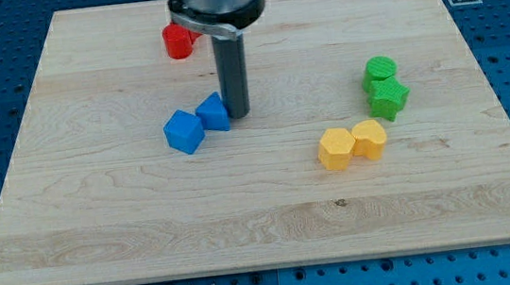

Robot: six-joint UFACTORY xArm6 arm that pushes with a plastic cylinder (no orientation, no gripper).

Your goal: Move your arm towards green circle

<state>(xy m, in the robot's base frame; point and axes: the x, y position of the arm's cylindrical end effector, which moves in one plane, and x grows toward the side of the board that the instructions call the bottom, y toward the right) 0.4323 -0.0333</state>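
The green circle (379, 70) lies at the view's right, touching a green star-like block (388, 98) just below it. My tip (237, 116) stands near the middle of the board, well to the left of the green circle. It is right next to a small blue block (213, 113), on that block's right side. A blue cube (184, 131) sits just left of that block.
A red block (177, 41) lies at the view's top, partly behind the arm. Two yellow blocks (336, 148) (369, 138) touch each other below the green pair. The wooden board (103, 234) rests on a blue perforated table.
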